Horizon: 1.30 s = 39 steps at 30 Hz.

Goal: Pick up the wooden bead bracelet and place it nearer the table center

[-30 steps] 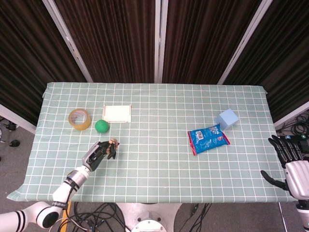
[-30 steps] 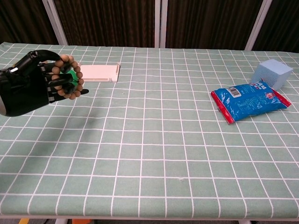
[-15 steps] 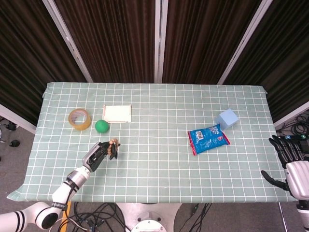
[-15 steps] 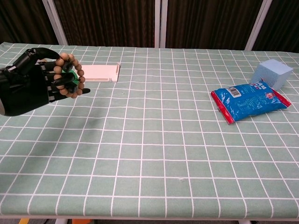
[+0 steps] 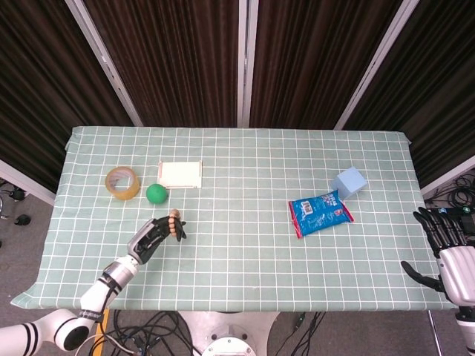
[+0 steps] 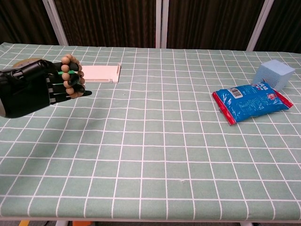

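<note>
My left hand [image 5: 152, 236] [image 6: 33, 92] is raised over the left part of the table and grips the wooden bead bracelet [image 5: 175, 222] [image 6: 70, 77] in its curled fingers. Brown beads show above and between the black fingers, and part of the loop is hidden inside the hand. The hand and bracelet hover above the checked cloth, left of the table's middle. My right hand [image 5: 449, 248] hangs off the table's right edge with fingers spread and nothing in it. It does not show in the chest view.
A green ball [image 5: 156, 193], a tape roll [image 5: 122, 182] and a white flat box [image 5: 180, 174] [image 6: 99, 73] lie at the back left. A blue snack bag [image 5: 320, 212] [image 6: 250, 103] and a light blue cube [image 5: 349, 181] [image 6: 275, 74] sit on the right.
My left hand has turned slightly, with the bracelet still in it, so fewer beads show. The right hand has stayed still.
</note>
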Each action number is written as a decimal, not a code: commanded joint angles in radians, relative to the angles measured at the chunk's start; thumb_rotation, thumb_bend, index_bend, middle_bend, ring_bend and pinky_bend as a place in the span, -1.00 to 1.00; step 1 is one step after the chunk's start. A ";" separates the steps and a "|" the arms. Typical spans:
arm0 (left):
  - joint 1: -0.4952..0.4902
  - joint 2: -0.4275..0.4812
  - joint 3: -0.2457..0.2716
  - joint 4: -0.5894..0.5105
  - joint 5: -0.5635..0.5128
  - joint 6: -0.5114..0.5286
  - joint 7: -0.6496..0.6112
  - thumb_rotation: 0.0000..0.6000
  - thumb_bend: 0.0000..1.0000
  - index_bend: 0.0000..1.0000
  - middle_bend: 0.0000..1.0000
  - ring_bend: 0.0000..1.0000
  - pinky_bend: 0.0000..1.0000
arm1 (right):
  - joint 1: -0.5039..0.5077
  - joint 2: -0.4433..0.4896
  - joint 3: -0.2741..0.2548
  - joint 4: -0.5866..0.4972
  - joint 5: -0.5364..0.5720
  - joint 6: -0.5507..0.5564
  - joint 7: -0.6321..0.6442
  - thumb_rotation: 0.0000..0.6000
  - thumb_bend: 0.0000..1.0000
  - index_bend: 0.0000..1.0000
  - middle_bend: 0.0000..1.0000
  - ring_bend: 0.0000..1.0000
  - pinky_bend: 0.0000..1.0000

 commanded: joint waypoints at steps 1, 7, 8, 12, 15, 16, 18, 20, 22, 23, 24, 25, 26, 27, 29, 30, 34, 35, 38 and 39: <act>-0.001 0.001 0.001 -0.001 0.004 0.001 -0.003 0.58 0.92 -0.10 0.09 -0.23 -0.80 | 0.000 0.000 0.000 0.000 0.001 -0.001 0.000 1.00 -0.80 -1.00 -0.91 -1.00 -1.00; -0.002 -0.001 0.002 0.005 0.025 0.017 -0.027 0.32 0.94 -0.42 -0.23 -0.52 -0.80 | 0.001 0.000 0.001 0.002 0.003 -0.004 0.001 1.00 -0.80 -1.00 -0.91 -1.00 -1.00; 0.000 -0.004 0.001 0.009 0.028 0.028 -0.033 0.04 0.93 -0.45 -0.25 -0.54 -0.80 | 0.002 0.000 0.001 0.002 0.004 -0.005 0.001 1.00 -0.80 -1.00 -0.91 -1.00 -1.00; 0.002 -0.006 -0.001 0.025 0.043 0.051 -0.049 -0.70 0.79 -0.49 -0.27 -0.55 -0.80 | 0.003 -0.001 0.001 0.004 0.006 -0.008 0.004 1.00 -0.80 -1.00 -0.91 -1.00 -1.00; 0.002 -0.009 0.003 0.052 0.072 0.081 -0.019 -0.91 0.61 -0.51 -0.28 -0.55 -0.80 | 0.004 -0.001 0.001 0.006 0.007 -0.010 0.007 1.00 -0.80 -1.00 -0.91 -1.00 -1.00; 0.001 -0.012 0.007 0.064 0.084 0.091 0.003 -0.96 0.52 -0.51 -0.29 -0.57 -0.81 | 0.004 -0.001 0.001 0.006 0.007 -0.011 0.008 1.00 -0.80 -1.00 -0.91 -1.00 -1.00; -0.009 -0.015 0.018 0.094 0.112 0.098 0.053 -1.00 0.39 -0.51 -0.30 -0.59 -0.82 | 0.006 -0.001 0.001 0.007 0.006 -0.012 0.010 1.00 -0.80 -1.00 -0.91 -1.00 -1.00; -0.021 -0.025 0.033 0.137 0.140 0.102 0.139 -1.00 0.26 -0.51 -0.31 -0.60 -0.82 | 0.007 -0.002 0.001 0.009 0.004 -0.013 0.012 1.00 -0.80 -1.00 -0.91 -1.00 -1.00; -0.029 -0.039 0.044 0.175 0.154 0.102 0.227 -1.00 0.11 -0.51 -0.31 -0.60 -0.82 | 0.007 -0.003 0.001 0.012 0.004 -0.013 0.015 1.00 -0.80 -1.00 -0.91 -1.00 -1.00; -0.032 -0.051 0.049 0.198 0.156 0.103 0.289 -1.00 0.04 -0.51 -0.31 -0.60 -0.82 | 0.006 -0.004 0.000 0.014 0.004 -0.012 0.017 1.00 -0.80 -1.00 -0.91 -1.00 -1.00; -0.035 -0.059 0.053 0.215 0.157 0.100 0.336 -1.00 0.01 -0.51 -0.31 -0.60 -0.82 | 0.006 -0.005 0.000 0.015 0.005 -0.012 0.018 1.00 -0.80 -1.00 -0.91 -1.00 -1.00; -0.037 -0.066 0.055 0.228 0.155 0.100 0.380 -1.00 -0.03 -0.51 -0.31 -0.60 -0.82 | 0.005 -0.005 0.000 0.017 0.005 -0.011 0.020 1.00 -0.80 -1.00 -0.91 -1.00 -1.00; -0.039 -0.075 0.058 0.245 0.154 0.099 0.439 -1.00 -0.07 -0.51 -0.31 -0.60 -0.82 | 0.005 -0.005 -0.001 0.019 0.005 -0.011 0.022 1.00 -0.80 -1.00 -0.91 -1.00 -1.00; -0.043 -0.079 0.062 0.258 0.154 0.095 0.488 -1.00 -0.08 -0.51 -0.31 -0.60 -0.82 | 0.005 -0.005 -0.001 0.020 0.005 -0.011 0.023 1.00 -0.80 -1.00 -0.91 -1.00 -1.00; -0.048 -0.083 0.070 0.278 0.156 0.091 0.602 -1.00 -0.19 -0.51 -0.31 -0.60 -0.82 | 0.004 -0.006 0.000 0.022 0.005 -0.009 0.024 1.00 -0.80 -1.00 -0.91 -1.00 -1.00; -0.050 -0.084 0.073 0.285 0.157 0.090 0.655 -1.00 -0.31 -0.52 -0.31 -0.60 -0.82 | 0.004 -0.006 -0.001 0.023 0.004 -0.009 0.025 1.00 -0.80 -1.00 -0.91 -1.00 -1.00; -0.050 -0.085 0.076 0.285 0.151 0.103 0.839 -1.00 -0.83 -0.54 -0.32 -0.63 -0.84 | 0.006 -0.009 -0.001 0.025 0.001 -0.010 0.028 1.00 -0.80 -1.00 -0.91 -1.00 -1.00; -0.047 -0.088 0.074 0.282 0.150 0.116 0.863 -1.00 -0.92 -0.54 -0.33 -0.63 -0.85 | 0.007 -0.010 -0.001 0.027 0.001 -0.010 0.029 1.00 -0.80 -1.00 -0.91 -1.00 -1.00; -0.041 -0.102 0.071 0.303 0.154 0.152 0.939 -1.00 -1.00 -0.54 -0.35 -0.63 -0.85 | 0.007 -0.013 -0.001 0.030 0.000 -0.009 0.033 1.00 -0.80 -1.00 -0.91 -1.00 -1.00; -0.040 -0.105 0.073 0.311 0.157 0.159 0.967 -1.00 -1.00 -0.54 -0.35 -0.63 -0.85 | 0.007 -0.014 -0.001 0.031 0.000 -0.008 0.034 1.00 -0.80 -1.00 -0.91 -1.00 -1.00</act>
